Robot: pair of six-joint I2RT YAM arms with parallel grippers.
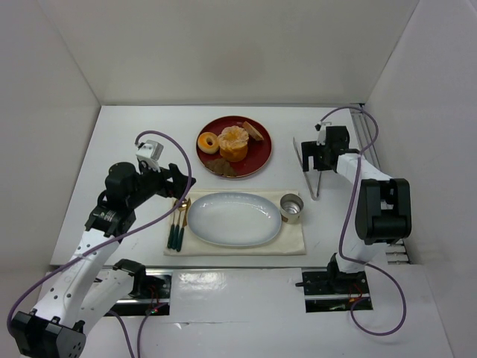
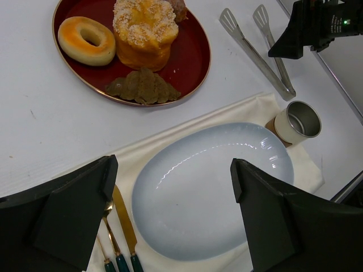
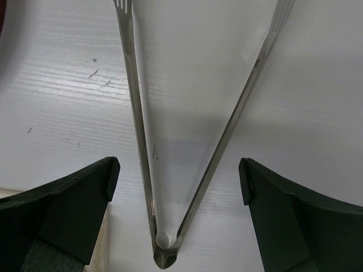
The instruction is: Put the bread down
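Note:
The bread (image 1: 254, 131) is a small golden-brown toast slice at the back right of the red plate (image 1: 261, 160), behind the ruffled pastry (image 1: 234, 143). In the left wrist view only its edge (image 2: 179, 8) shows behind the pastry (image 2: 144, 31). My left gripper (image 1: 177, 181) is open and empty above the left end of the pale oval plate (image 1: 234, 218), which lies well below its jaws (image 2: 173, 175). My right gripper (image 1: 314, 158) is open, hovering low over the metal tongs (image 1: 316, 186). The tongs' two arms (image 3: 136, 113) lie between its jaws (image 3: 176, 175), untouched.
The red plate also holds a glazed donut (image 1: 208, 142) and a dark brown flat piece (image 1: 221, 166). The oval plate lies on a cream napkin (image 1: 294, 239) with gold, green-handled cutlery (image 1: 177, 224) on its left and a metal cup (image 1: 291, 208) on its right. White walls enclose the table.

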